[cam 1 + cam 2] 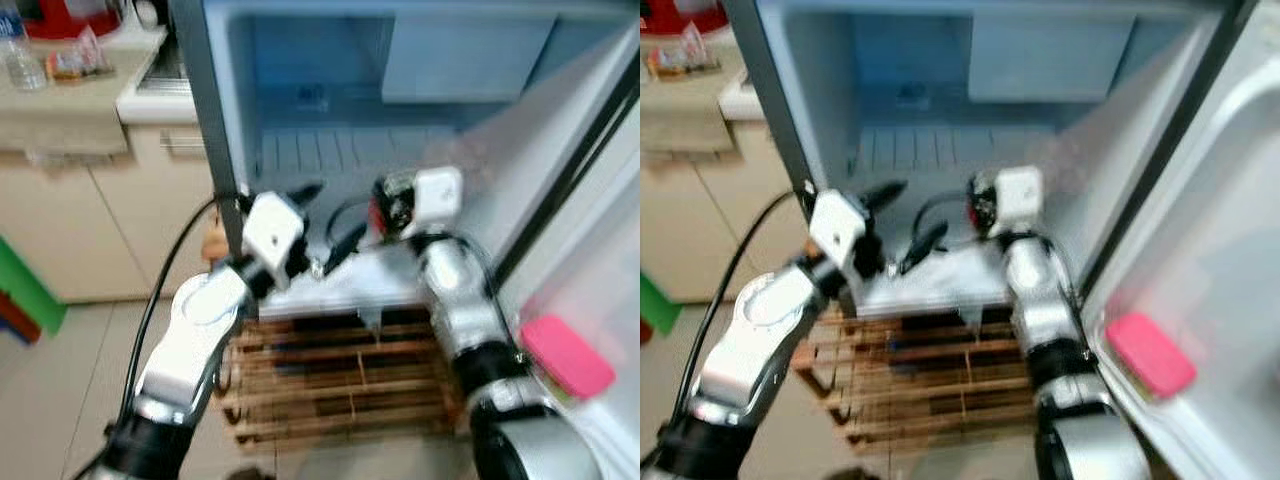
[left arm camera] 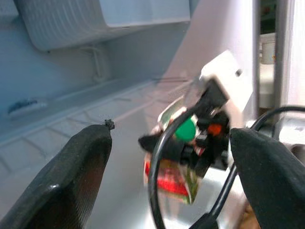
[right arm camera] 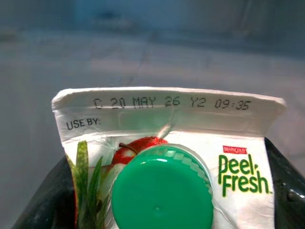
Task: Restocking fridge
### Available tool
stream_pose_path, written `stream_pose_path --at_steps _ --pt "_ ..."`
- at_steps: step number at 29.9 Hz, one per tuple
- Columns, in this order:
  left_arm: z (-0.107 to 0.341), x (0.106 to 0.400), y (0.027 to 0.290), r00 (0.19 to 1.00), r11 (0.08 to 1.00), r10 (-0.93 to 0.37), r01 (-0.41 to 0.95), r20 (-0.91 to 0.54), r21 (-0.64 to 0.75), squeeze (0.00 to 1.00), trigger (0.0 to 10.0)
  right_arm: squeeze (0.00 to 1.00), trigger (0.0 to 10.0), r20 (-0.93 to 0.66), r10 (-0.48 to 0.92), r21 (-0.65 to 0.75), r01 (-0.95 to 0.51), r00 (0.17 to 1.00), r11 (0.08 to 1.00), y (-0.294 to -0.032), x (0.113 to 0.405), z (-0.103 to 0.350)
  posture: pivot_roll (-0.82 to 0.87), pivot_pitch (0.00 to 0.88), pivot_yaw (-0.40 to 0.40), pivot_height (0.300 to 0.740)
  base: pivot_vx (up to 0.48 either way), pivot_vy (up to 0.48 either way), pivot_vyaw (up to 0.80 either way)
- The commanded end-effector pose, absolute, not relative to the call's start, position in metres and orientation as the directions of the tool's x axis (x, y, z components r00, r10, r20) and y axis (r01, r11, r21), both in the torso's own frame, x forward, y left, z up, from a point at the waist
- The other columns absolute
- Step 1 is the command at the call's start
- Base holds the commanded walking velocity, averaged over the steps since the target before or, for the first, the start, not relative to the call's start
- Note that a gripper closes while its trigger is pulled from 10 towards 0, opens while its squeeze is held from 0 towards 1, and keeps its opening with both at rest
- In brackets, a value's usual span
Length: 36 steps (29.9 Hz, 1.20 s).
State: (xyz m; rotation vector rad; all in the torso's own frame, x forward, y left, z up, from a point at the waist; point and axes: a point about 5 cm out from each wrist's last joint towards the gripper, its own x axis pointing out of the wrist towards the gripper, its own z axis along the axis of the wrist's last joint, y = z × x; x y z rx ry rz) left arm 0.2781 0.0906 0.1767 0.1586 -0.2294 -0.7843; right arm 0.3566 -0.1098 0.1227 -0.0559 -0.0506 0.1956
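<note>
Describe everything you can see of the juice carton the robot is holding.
The juice carton is a white paperboard pack with a folded gable top and a round green screw cap, closed. It carries red fruit art, green "Peel Fresh" lettering and a "USE BY" stamp reading 20 MAY 26. The right gripper holds it between its black fingers, at the open fridge compartment.

A home kitchen: an open pale-blue fridge (image 1: 330, 120) occupies the frame's centre, cream cabinets (image 1: 90, 215) under a beige countertop (image 1: 70, 90) with a clear plastic bottle (image 1: 20, 55) sit upper left.
</note>
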Motion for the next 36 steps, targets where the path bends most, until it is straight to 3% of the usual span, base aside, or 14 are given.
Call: stream_pose_path --at_steps 1,8,14,28,36 --pt "0.181 0.274 0.089 0.663 0.677 -0.735 0.701 0.143 0.225 0.0 10.0 0.0 10.0 0.033 0.188 -0.06 -0.186 0.982 0.981 -0.111 0.359 0.124 0.05 0.0 -0.003 0.74 0.0 0.0 0.0" --pt "0.177 0.263 0.096 0.625 0.618 -0.779 0.751 0.054 0.234 0.0 10.0 0.0 10.0 0.014 0.213 -0.045 -0.212 0.977 0.976 -0.095 0.361 0.122 0.09 0.0 -0.006 0.74 0.0 0.0 0.0" --pt "0.172 0.245 0.114 0.64 0.621 -0.768 0.753 -0.023 0.217 0.0 10.0 0.0 10.0 0.039 0.191 -0.028 -0.19 0.981 0.981 -0.083 0.365 0.127 0.16 0.029 0.004 0.74 0.0 0.0 0.0" --pt "0.177 0.204 0.126 0.635 0.615 -0.765 0.77 -0.108 0.169 0.0 10.0 0.0 10.0 -0.034 0.028 -0.024 -0.029 0.999 0.999 -0.094 0.377 0.124 0.24 0.159 0.016 0.74 0.0 0.0 0.0" --pt "0.18 0.197 0.128 0.624 0.605 -0.77 0.78 -0.13 0.16 0.0 10.0 0.0 10.0 -0.064 0.013 -0.042 -0.016 0.998 0.999 -0.09 0.374 0.115 0.27 0.198 0.026 0.74 0.0 0.0 0.0"
